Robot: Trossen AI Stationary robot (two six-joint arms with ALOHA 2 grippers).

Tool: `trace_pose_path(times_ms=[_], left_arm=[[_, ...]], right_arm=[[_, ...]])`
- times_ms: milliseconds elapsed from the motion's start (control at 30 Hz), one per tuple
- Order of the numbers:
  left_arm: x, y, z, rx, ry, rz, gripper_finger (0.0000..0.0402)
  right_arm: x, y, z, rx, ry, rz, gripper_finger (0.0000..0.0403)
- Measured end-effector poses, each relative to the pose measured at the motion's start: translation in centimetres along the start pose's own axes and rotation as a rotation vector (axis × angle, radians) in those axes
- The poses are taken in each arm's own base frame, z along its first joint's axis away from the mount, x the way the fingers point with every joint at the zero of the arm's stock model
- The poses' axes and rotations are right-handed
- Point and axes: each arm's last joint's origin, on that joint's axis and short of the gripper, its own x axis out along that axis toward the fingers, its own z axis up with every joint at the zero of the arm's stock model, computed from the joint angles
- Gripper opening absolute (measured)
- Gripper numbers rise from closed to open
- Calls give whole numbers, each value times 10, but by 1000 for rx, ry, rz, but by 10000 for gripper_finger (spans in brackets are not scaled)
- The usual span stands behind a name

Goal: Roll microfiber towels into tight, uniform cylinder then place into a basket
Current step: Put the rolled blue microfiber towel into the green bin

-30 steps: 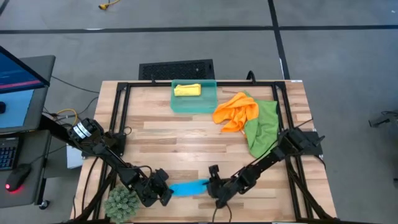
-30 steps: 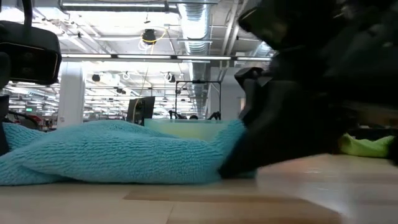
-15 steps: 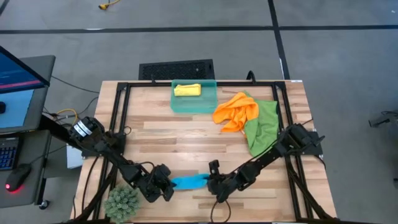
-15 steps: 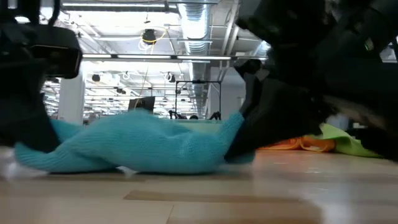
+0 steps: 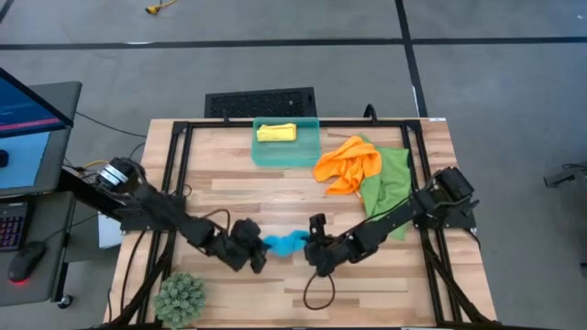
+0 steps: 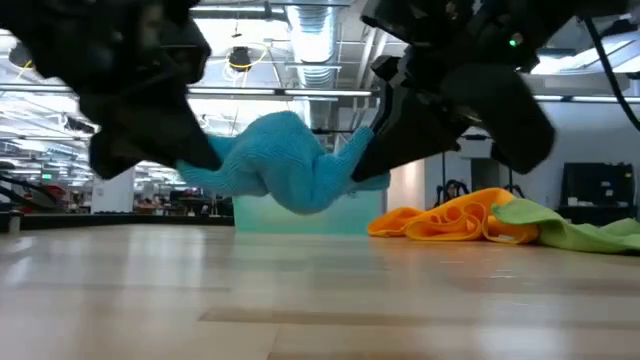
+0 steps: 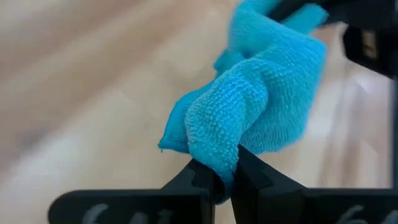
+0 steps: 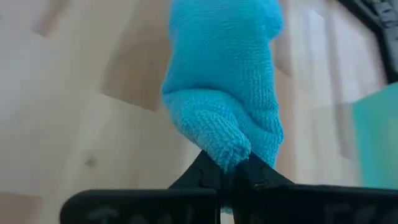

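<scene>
The bright blue towel (image 5: 286, 243), bunched into a short roll, hangs between my two grippers above the table's near middle; it also shows in the low view (image 6: 285, 160). My left gripper (image 5: 260, 252) is shut on its left end, my right gripper (image 5: 312, 249) on its right end. The teal basket (image 5: 312, 151) stands at the far middle with the rolled yellow towel (image 5: 276, 133) inside. The orange towel (image 5: 348, 165) and green towel (image 5: 390, 188) lie crumpled at the far right. My left gripper pinches the towel's bunched left end (image 7: 214, 163) between its two fingers, coming slanted down from the table's left. The towel is lifted clear of the table and sags slack between the grippers. My right gripper pinches the towel's bunched right end (image 8: 230, 149) between its two fingers, coming slanted down from the table's right. The towel is clear of the table, its middle hanging a little below the fingers.
A green spiky plant (image 5: 181, 298) sits at the near left corner. A dark grated rectangle (image 5: 260, 102) lies beyond the far edge. A black frame (image 5: 174, 156) runs around the table. Bare wood (image 5: 248, 197) lies between the grippers and the basket.
Both grippers have risen and gone toward the far edge, drawing closer together. The blue towel, which lay stretched on the table, is lifted clear and has bunched up shorter between them.
</scene>
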Motion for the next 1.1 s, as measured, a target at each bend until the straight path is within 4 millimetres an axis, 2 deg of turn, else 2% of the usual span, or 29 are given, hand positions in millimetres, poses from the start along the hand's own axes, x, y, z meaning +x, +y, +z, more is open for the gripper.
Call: trace_pose_path(times_ms=[300,533,700,867,1100], left_arm=[[-15,36,56,-2,-40,178,11],[-22,68,105,6,-91,238,11],[-23,104,140,2,-134,319,11],[-24,146,172,-22,-164,369,11],[-26,200,203,-34,-204,377,11]], right_arm=[[1,-53,-5,-12,65,-98,22],[0,-113,-13,14,81,-181,22],[9,-161,-28,38,94,-223,22],[23,-206,-54,70,94,-212,22],[26,-268,-85,153,-28,-247,22]])
